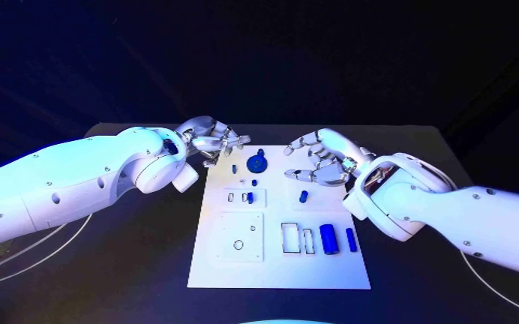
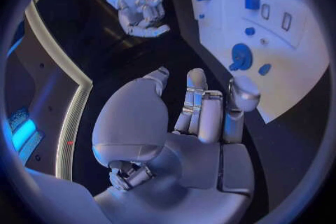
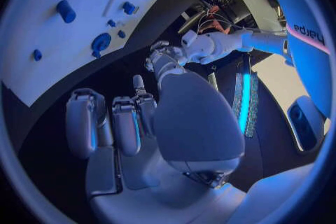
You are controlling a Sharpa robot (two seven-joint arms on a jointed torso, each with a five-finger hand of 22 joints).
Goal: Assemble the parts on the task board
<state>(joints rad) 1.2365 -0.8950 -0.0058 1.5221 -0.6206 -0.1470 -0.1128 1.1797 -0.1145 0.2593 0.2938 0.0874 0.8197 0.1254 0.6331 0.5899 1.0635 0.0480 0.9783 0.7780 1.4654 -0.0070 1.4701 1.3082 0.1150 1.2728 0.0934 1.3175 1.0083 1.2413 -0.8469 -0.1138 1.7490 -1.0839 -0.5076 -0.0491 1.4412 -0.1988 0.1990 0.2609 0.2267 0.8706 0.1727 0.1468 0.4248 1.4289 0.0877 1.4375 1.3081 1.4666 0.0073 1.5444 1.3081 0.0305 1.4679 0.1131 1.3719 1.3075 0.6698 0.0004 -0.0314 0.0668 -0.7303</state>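
Observation:
The white task board (image 1: 281, 268) lies in the middle of the black table. A round blue part (image 1: 257, 163) sits near its far edge, with small blue pieces (image 1: 250, 197) and a short blue peg (image 1: 304, 196) further in. Two blue cylinders (image 1: 328, 241) lie side by side near the right edge. My left hand (image 1: 217, 141) hovers at the board's far left corner, fingers apart and holding nothing. My right hand (image 1: 320, 161) hangs over the far right part, fingers loosely bent and empty. The left wrist view shows my left hand (image 2: 203, 109) bare before the round part (image 2: 241, 56).
A raised square plate with a small ring hole (image 1: 238, 244) takes up the board's near left. A rectangular slot (image 1: 291, 237) lies beside the cylinders. Black table (image 1: 130, 264) surrounds the board on both sides. In the right wrist view the left hand (image 3: 168, 60) shows beyond the board (image 3: 49, 17).

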